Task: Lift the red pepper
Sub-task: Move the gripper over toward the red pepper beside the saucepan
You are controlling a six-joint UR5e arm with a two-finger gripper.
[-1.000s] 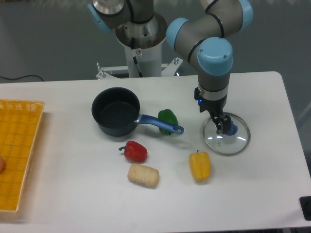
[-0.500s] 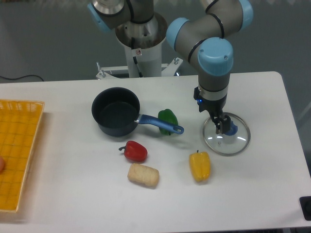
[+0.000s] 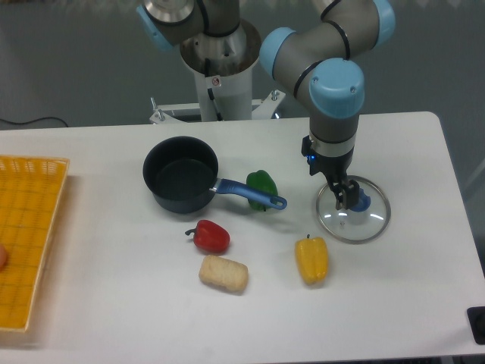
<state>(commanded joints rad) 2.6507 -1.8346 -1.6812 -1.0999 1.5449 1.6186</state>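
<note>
Nothing done yet — the small glossy red pepper [image 3: 210, 236] lies untouched, well apart from the two-finger gripper [image 3: 345, 200], which sits over the round glass lid [image 3: 353, 209] — whether it grips the knob, I cannot tell.

Red pepper [image 3: 210, 236] on white table [image 3: 114, 303], gripper [image 3: 345, 199] over glass lid [image 3: 353, 208], well apart

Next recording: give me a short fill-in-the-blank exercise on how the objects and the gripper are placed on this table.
1. The gripper is over the glass ____, not near the red pepper.
2. The green pepper sits behind the pot's ____ handle.
3. The bread-like block lies just in front of the ____ pepper.
4. The yellow tray is at the table's ____ edge in the image.

Missing words: lid; blue; red; left
</note>
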